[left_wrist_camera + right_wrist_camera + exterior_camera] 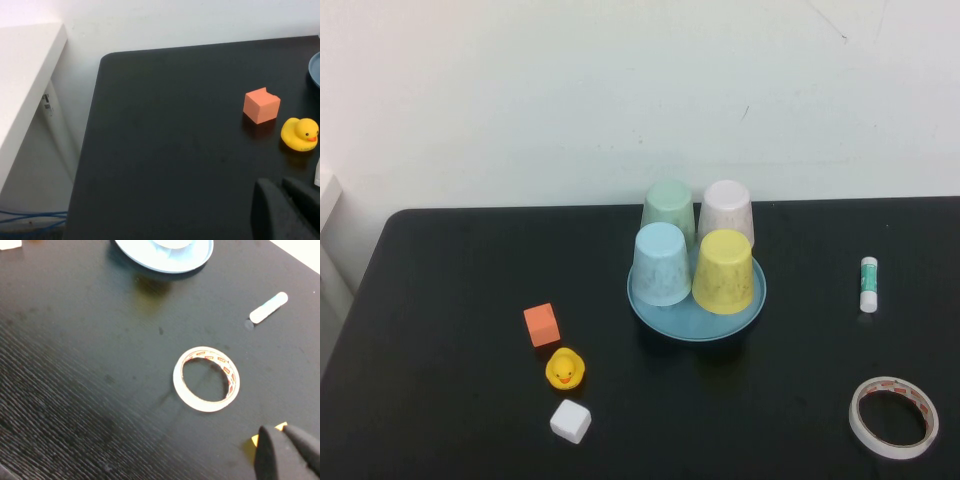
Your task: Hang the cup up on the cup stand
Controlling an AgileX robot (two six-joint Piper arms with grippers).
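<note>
Off the table's (450, 400) front-left corner: left gripper (280, 189), pinched shut on nothing, out of the high view, low over the bare black top. Just ahead of it in the left wrist view, an orange cube (542, 324), a yellow rubber duck (565, 368) and a white cube (570, 421), strung toward the front edge. Risk here: any sweep toward the centre likely shoves the duck or a cube along.

At the table's middle: light blue cup stand (720, 328), crowded with four upturned tumblers. Light blue cup (661, 263) and pale green cup (668, 207) on its left half, yellow cup (724, 271) front right, pink cup (728, 208) back right, nearest the far edge. Already mouth-down on the stand, so seemingly hung; pegs hidden, seating impossible to confirm. Cups touching or nearly so: a nudge to one probably tips its neighbour or slides the light stand.

Toward the right edge: a green-labelled glue stick (868, 283), then a tape roll (893, 417) near the front-right corner. Above that roll, right gripper (277, 432), closed and empty too. A dropped wrist could snag the roll.
</note>
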